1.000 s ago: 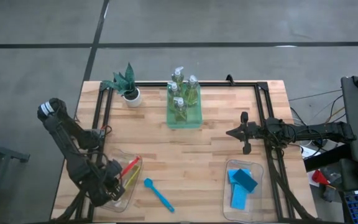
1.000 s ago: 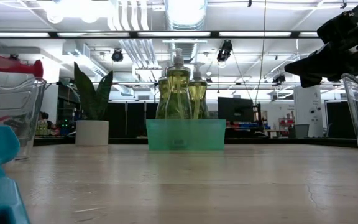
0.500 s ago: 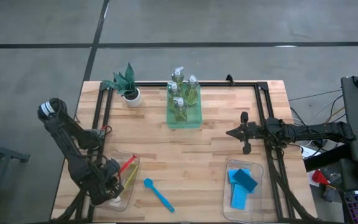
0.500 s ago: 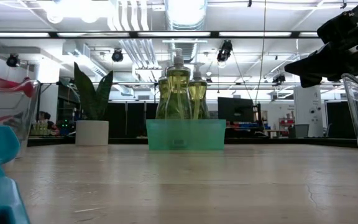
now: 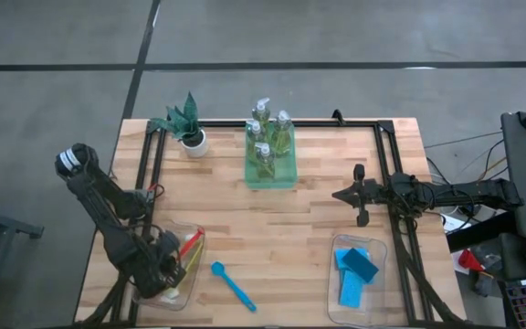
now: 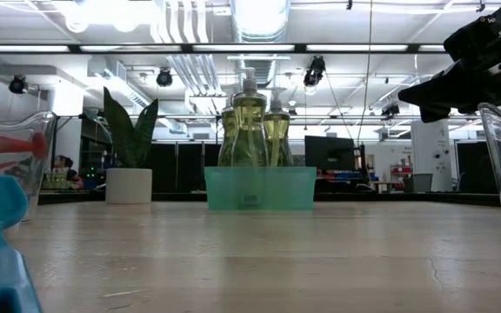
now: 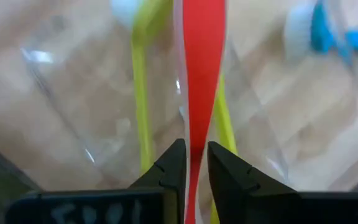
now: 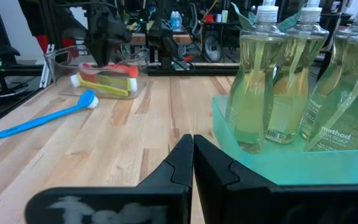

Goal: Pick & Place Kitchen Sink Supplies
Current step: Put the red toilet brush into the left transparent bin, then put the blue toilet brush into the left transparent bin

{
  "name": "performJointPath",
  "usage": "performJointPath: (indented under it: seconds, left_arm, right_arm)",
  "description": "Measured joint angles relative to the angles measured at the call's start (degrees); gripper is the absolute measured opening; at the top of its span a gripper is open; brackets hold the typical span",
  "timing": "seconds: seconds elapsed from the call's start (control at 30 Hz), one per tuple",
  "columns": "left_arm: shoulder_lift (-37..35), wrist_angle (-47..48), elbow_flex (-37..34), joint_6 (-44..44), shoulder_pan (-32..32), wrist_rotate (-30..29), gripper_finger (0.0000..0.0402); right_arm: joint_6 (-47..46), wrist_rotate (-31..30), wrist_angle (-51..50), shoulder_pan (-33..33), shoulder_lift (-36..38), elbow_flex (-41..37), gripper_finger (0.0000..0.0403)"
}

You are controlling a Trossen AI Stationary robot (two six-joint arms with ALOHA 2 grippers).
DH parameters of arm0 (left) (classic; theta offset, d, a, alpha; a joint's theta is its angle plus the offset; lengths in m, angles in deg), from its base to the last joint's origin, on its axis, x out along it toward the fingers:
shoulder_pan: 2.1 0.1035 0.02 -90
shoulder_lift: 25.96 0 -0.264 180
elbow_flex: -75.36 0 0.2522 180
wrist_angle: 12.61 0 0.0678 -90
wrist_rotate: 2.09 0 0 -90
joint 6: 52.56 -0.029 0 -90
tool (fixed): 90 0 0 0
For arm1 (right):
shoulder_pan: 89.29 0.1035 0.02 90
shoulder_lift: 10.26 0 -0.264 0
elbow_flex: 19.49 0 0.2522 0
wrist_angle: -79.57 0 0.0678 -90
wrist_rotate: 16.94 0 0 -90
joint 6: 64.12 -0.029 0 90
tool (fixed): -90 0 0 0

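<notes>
My left gripper (image 5: 170, 258) is slightly open around a pink-red brush (image 7: 201, 68) inside a clear bin (image 5: 183, 291) at the table's near left. A yellow brush (image 7: 138, 93) lies in the same bin under the red one. A blue brush (image 5: 233, 285) lies flat on the table just right of the bin. Four pump bottles of yellow-green soap (image 5: 268, 142) stand in a green tray (image 5: 270, 178) at the far middle. My right gripper (image 5: 358, 196) is shut and empty, held above the table's right side. Blue and teal sponges (image 5: 356, 270) lie in a second clear bin. My left gripper has loosened its two fingers around the red brush's slim handle (image 7: 194, 155). The fingers slant down from above and lie along the handle, which runs on past their tips toward the head. The brush's head end (image 6: 7, 143) is low inside the bin, over the yellow brush.
A spiky green plant in a white pot (image 5: 187, 128) stands at the far left. Black frame rails (image 5: 383, 155) run along the table's sides. The sponge bin (image 5: 379, 302) stands at the near right. Bare wood lies between the two bins and the tray.
My left gripper has gone down with the red brush. The brush's head end has sunk from the bin's rim height to well inside the bin.
</notes>
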Motion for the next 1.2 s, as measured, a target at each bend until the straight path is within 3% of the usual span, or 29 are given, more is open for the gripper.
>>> performJointPath:
  seconds: [0.17,0.43,0.53,0.63,0.7,0.8,1.07,1.2]
  left_arm:
    - [0.0,4.79,2.94,-2.12,0.98,-8.38,0.008]
    - [-0.02,7.32,8.63,-13.14,3.46,-22.16,0.0168]
    - [-0.02,5.99,10.79,-20.89,4.44,-30.04,0.0196]
    - [0.12,-0.98,11.53,-35.41,5.97,-36.91,0.0209]
    - [0.88,-7.03,11.58,-46.77,8.32,-35.72,0.021]
    - [3.21,-13.85,11.43,-57.57,12.64,-28.55,0.0207]
    - [9.79,-18.94,11.53,-70.3,19.74,-12.01,0.0206]
    - [14.17,-19.46,12.13,-77.93,20.13,-7.64,0.0206]
  right_arm:
    - [0.0,-0.01,-0.02,0.01,0.0,0.0,0.0008]
    - [0.0,0.0,-0.02,0.02,0.04,0.0,0.0008]
    - [0.0,0.0,0.0,0.02,0.04,0.0,0.0008]
    - [0.0,0.0,-0.02,0.01,0.04,0.0,0.0008]
    - [0.0,0.0,-0.01,0.01,0.04,0.0,0.0008]
    - [0.0,-0.02,-0.02,0.02,0.04,0.0,0.0008]
    - [0.0,-0.02,0.0,0.02,0.04,0.0,0.0008]
    - [0.0,0.0,-0.02,0.01,0.04,0.0,0.0008]
